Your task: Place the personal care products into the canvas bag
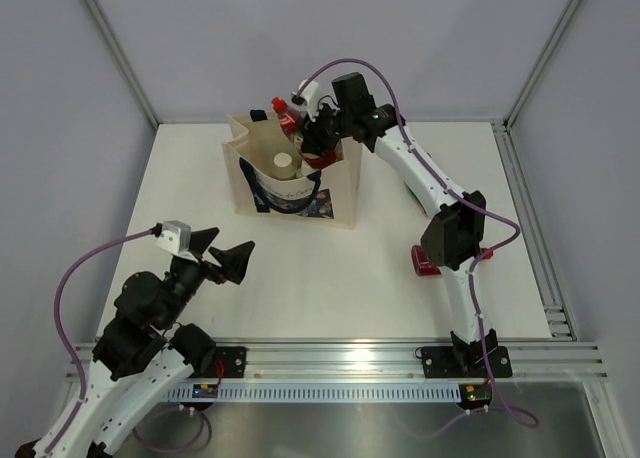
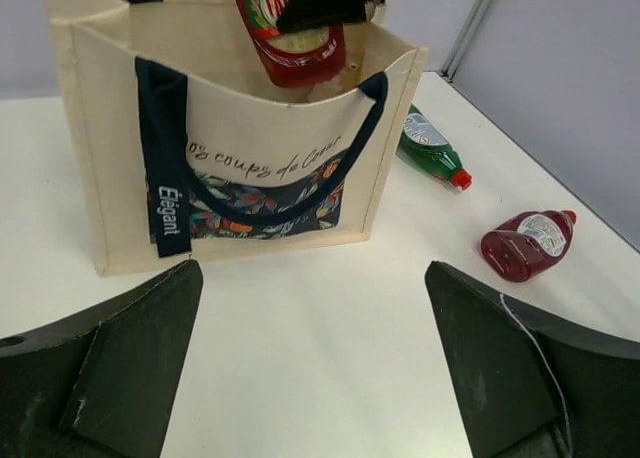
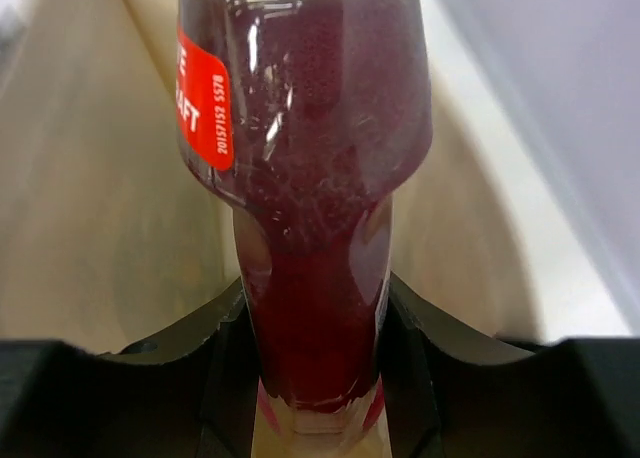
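the right gripper [image 3: 315, 353] is pinched on the narrow waist of the red squeeze bottle [image 3: 305, 158], which is hung upright, base down, at the far-right mouth of the canvas bag [image 2: 110, 168]. the left gripper [image 2: 312, 368] is spread wide, empty, near left.

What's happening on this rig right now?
The right gripper is clamped on the middle of a red squeeze bottle and holds it at the mouth of the canvas bag. A cream-capped bottle is already inside. The left gripper hangs open and empty in front of the bag. A dark green squeeze bottle and a second red bottle lie on the table beside the bag, not yet packed.
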Controlling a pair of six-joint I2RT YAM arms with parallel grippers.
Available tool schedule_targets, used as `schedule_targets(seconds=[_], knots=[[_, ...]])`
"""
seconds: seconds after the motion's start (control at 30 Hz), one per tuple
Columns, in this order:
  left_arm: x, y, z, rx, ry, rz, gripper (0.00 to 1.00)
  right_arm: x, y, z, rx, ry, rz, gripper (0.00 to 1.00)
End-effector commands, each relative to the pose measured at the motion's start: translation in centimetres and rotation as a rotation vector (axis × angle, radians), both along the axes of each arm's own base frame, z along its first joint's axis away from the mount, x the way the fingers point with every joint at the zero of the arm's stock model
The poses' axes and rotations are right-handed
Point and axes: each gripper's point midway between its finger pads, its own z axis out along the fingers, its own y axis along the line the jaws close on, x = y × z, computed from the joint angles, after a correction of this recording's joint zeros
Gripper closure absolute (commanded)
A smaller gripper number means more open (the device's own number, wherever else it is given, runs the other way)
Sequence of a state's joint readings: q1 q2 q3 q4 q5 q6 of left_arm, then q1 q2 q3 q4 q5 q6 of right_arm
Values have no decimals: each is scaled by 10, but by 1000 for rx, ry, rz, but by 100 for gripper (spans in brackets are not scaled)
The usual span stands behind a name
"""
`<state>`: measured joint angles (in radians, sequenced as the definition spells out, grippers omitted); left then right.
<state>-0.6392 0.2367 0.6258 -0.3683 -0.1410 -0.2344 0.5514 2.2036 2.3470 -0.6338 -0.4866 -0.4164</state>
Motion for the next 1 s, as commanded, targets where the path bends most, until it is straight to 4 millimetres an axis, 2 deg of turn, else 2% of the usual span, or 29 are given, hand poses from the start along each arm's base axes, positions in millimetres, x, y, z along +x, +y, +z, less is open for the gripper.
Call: schedule_targets(seconds=[0.0,0.07,0.13,0.2,0.23,0.27,0.43,0.5,0.63,0.67,0.73,0.8,0.87,0.9,0.97], knots=[[-5,13,-8,-54,22,55,1,-10,-13,26,-128,-181,21,100],[-7,14,-13,-64,35,52,1,-18,-23,9,-203,-157,37,100],[-7,11,-19,-65,46,43,1,-20,-25,-6,-258,-142,41,100],[-6,7,-22,-70,55,31,1,-18,-31,-24,-345,-146,27,94],[-6,5,-26,-68,64,25,1,-17,-26,-34,-369,-144,24,89],[-5,2,-27,-76,74,16,1,-16,-27,-47,-402,-127,24,88],[-8,-6,-33,-87,106,-26,1,-21,-19,-48,-424,-126,48,82],[-9,-10,-36,-87,114,-45,1,-32,-19,-66,-511,-111,100,73],[-11,-14,-41,-87,125,-69,1,-51,-20,-83,-544,-39,145,48],[-11,-15,-42,-88,126,-72,1,-49,-19,-81,-534,-44,135,38],[-11,-17,-43,-93,124,-80,1,-47,-18,-75,-507,-47,101,27],[-11,-18,-45,-96,124,-85,1,-46,-16,-60,-467,-57,70,18],[-11,-20,-44,-97,119,-98,1,-44,-12,-38,-400,-63,30,12],[-11,-21,-43,-95,122,-100,1,-42,-12,-17,-358,-84,13,8],[-12,-24,-41,-94,115,-116,1,-41,-11,7,-279,-79,-40,3]])
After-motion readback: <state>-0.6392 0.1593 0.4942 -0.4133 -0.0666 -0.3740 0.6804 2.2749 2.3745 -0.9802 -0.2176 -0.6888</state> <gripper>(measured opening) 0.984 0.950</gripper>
